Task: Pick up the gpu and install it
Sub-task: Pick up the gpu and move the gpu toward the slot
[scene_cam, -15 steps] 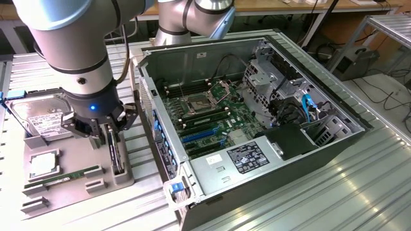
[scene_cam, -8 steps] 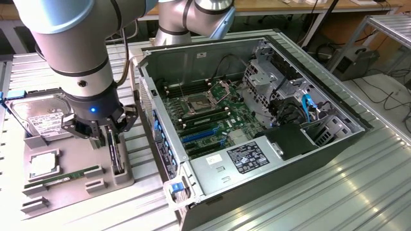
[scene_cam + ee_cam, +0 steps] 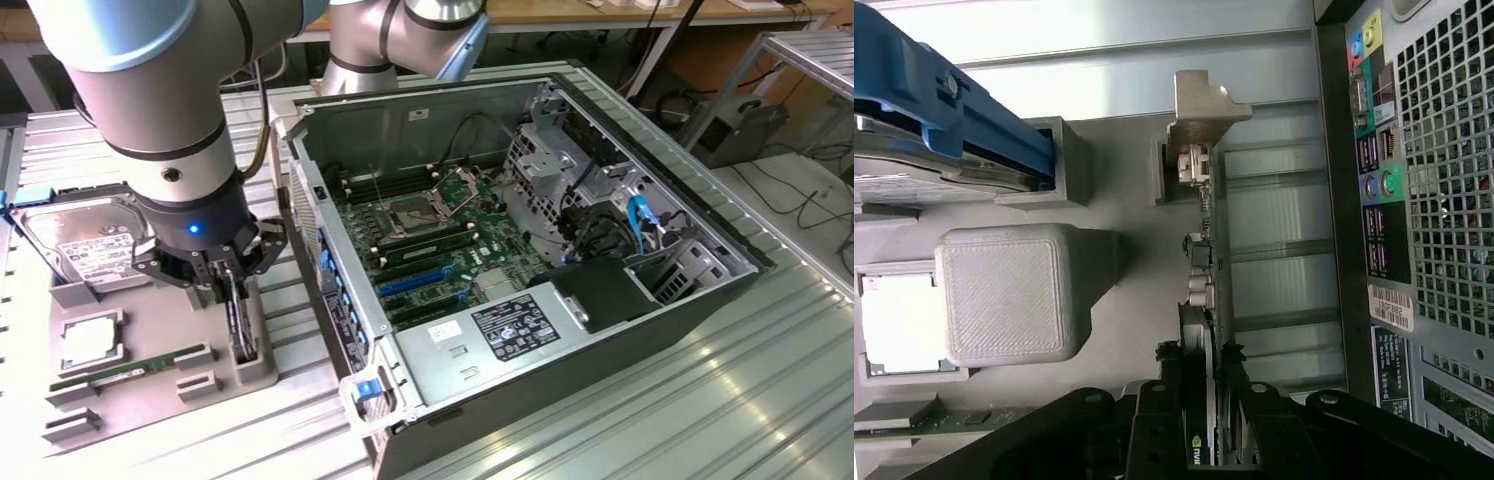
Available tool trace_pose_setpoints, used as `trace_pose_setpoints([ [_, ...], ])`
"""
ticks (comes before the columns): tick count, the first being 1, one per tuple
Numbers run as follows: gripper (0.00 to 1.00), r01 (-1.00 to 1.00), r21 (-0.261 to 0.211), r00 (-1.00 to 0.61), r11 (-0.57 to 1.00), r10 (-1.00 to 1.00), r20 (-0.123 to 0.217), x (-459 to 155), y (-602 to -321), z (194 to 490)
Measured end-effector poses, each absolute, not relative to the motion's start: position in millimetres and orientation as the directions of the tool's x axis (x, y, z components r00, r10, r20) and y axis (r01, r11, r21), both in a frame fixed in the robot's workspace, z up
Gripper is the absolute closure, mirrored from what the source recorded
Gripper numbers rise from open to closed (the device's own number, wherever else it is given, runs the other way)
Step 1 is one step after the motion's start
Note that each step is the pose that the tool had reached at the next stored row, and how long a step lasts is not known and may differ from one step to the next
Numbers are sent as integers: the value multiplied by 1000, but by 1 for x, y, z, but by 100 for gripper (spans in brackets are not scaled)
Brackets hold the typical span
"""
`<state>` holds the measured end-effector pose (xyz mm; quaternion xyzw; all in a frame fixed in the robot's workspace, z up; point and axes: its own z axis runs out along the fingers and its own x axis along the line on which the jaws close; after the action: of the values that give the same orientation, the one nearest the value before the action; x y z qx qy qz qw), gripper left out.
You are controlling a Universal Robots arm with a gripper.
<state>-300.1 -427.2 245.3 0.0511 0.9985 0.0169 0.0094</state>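
One gpu (image 3: 243, 335) (image 3: 1204, 290), pinched by the gripper (image 3: 230, 288) (image 3: 1201, 405).
The card stood on edge in a grey tray (image 3: 134, 392) on the counter (image 3: 747, 385), at the exterior view's left of the open computer case (image 3: 400, 125), near a hard drive (image 3: 87, 245).

I see the gpu (image 3: 242, 325) standing on its long edge, upright, seated in a slot of the grey holder (image 3: 254, 375) on the desk. It's a thin black card. From the wrist view it's edge-on (image 3: 1204, 270): dark board, small components along it, and the metal bracket (image 3: 1204, 100) at the far end. My hand (image 3: 230, 290) is down over the near end, with a finger pressed to each face. The card is still in its slot, not lifted. It sits just beside the open PC case's rear panel.
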Motion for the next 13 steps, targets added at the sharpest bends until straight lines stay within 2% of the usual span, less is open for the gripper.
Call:
trace_pose_setpoints([
  [13, 74, 20, 35, -1000, 999, 21, -17, -300, -427, 245],
])
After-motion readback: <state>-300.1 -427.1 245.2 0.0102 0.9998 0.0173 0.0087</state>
